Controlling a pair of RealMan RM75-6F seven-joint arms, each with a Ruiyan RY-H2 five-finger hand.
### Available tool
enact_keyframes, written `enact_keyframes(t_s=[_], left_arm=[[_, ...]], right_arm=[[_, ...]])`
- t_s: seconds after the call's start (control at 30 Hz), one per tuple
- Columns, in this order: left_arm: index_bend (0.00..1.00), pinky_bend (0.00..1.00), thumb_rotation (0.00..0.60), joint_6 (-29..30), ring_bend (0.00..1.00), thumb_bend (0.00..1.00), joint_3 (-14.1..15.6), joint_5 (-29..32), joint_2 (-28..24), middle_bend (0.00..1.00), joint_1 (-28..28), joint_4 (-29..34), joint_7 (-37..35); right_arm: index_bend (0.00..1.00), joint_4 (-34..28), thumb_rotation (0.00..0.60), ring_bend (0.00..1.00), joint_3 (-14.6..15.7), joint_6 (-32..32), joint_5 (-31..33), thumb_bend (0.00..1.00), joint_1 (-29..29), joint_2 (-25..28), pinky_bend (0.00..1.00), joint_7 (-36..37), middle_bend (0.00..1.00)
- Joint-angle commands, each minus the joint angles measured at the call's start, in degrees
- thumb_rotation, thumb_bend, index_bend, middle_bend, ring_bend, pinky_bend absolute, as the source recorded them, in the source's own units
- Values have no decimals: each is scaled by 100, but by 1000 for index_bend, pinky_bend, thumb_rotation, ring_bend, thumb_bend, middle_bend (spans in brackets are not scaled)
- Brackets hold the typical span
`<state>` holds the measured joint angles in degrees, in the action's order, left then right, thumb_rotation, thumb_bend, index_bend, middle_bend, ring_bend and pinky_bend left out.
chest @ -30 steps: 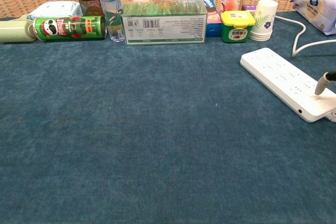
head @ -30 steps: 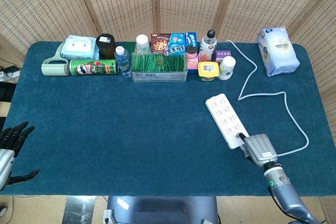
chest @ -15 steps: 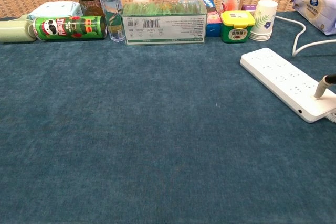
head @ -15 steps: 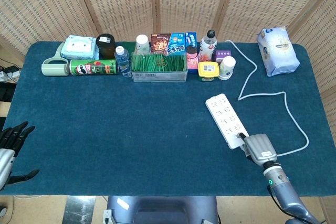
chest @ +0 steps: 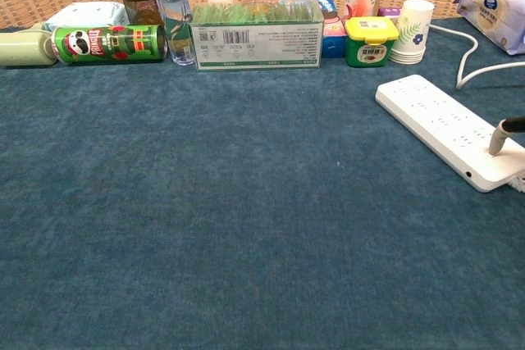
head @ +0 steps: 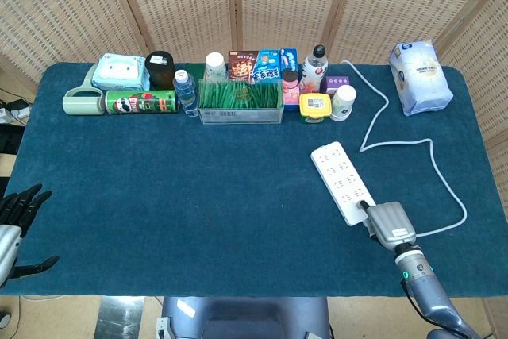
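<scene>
A white power strip (head: 342, 182) lies on the right half of the blue table cloth (head: 198, 188), its white cable (head: 444, 188) looping away to the back. My right hand (head: 390, 226) sits at the strip's near end, showing its grey back. One dark fingertip (chest: 499, 135) touches the strip's (chest: 443, 129) top near that end. Its other fingers are tucked out of sight under the hand. My left hand (head: 16, 224) hovers off the table's front left corner with its dark fingers spread, holding nothing.
Along the back edge stand a green chip can (head: 141, 102) on its side, a water bottle (head: 184, 91), a clear box of green sticks (head: 240, 102), a yellow-lidded jar (head: 314, 105) and paper cups (head: 344, 102). A white bag (head: 420, 75) lies at back right.
My right hand has crept slightly left along the strip's end, and its fingertip has shifted a little with it. The left hand has not moved.
</scene>
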<state>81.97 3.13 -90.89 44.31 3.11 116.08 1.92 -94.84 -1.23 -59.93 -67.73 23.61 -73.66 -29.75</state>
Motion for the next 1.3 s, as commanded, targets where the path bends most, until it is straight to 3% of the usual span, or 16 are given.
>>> enact_keyframes(t_s=[0.03,0.5,0.83,0.9,0.97,1.17,1.3], left_arm=[[0,21,600,-8,0,112,-2,9,6,0,4,-11,-9],[0,21,600,18,0,113,0,13,0,0,-10,-98,-150],[0,21,600,37,0,113,31,-22,16,0,-39,-142,-250],[0,21,600,35,0,113,54,-64,43,0,-50,-154,-273],[0,21,600,42,0,113,71,-98,73,0,-61,-168,-293],[0,21,600,81,0,112,101,-143,201,0,-103,-196,-282],[0,22,600,142,0,112,103,-171,356,0,-142,-247,-227]], right_arm=[[289,-4,600,1000,33,-14,28,806,8,-28,1000,-91,1000],[298,-245,600,1000,-40,-253,37,807,24,52,1000,-186,1000],[298,-803,600,1000,-324,-918,-305,802,-139,504,1000,281,998],[297,-945,600,1000,-297,-1394,-651,786,-399,659,1000,638,966],[279,-881,600,950,-199,-1667,-969,696,-580,682,970,936,857],[231,-514,600,468,63,-2293,-1544,226,-1054,656,677,1501,440],[216,-358,600,308,141,-2509,-1634,20,-1278,604,513,1753,308]])
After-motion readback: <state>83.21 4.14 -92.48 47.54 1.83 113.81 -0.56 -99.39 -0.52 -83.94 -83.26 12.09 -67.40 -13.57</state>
